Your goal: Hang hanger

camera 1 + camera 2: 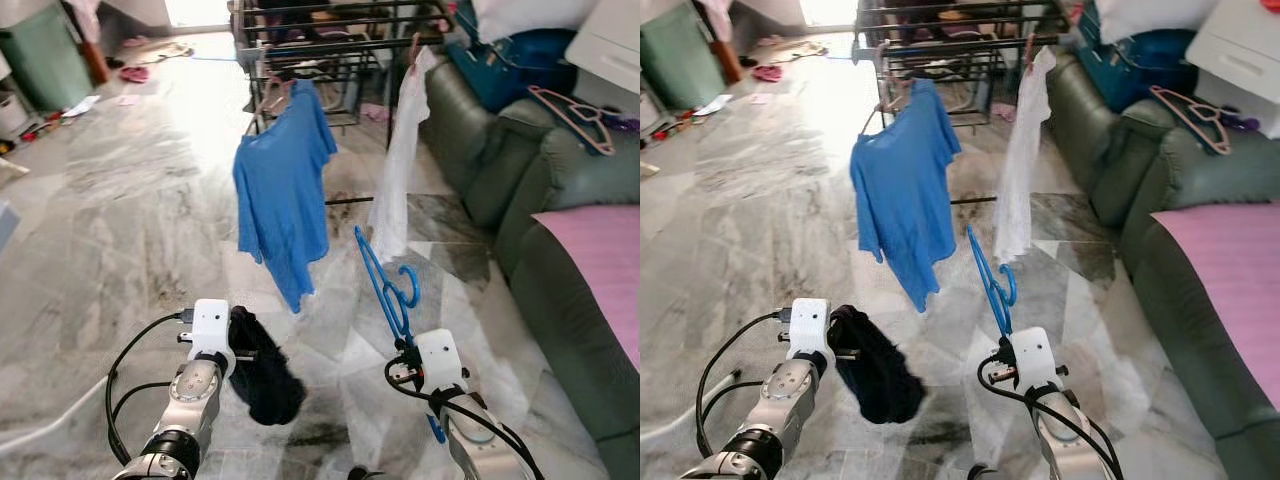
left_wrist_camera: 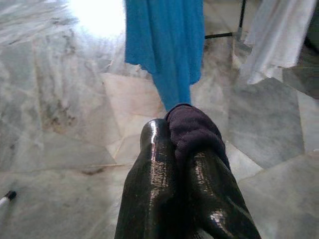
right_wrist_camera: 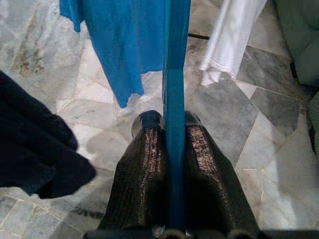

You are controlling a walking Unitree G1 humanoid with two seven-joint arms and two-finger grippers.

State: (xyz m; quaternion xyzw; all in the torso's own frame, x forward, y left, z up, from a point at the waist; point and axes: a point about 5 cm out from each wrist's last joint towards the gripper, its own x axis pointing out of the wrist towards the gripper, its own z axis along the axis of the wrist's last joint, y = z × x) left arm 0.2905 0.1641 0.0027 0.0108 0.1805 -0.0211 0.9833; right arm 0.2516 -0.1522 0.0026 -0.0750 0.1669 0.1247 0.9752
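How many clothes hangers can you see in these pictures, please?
4: a blue hanger in the right gripper, a pink hanger on the sofa, another holding the blue shirt, one holding the white garment. Others may be hidden.

Daylight floods in from twelve o'clock, blowing out the marble floor (image 1: 200, 130) there; wrist views look soft, slightly blurred.

A blue plastic hanger (image 1: 385, 283) stands nearly upright, its hook curling at mid-height (the lower part is clamped between the right tool's (image 3: 172, 130) black fingers), near the drying rack (image 1: 330, 40) farther off.
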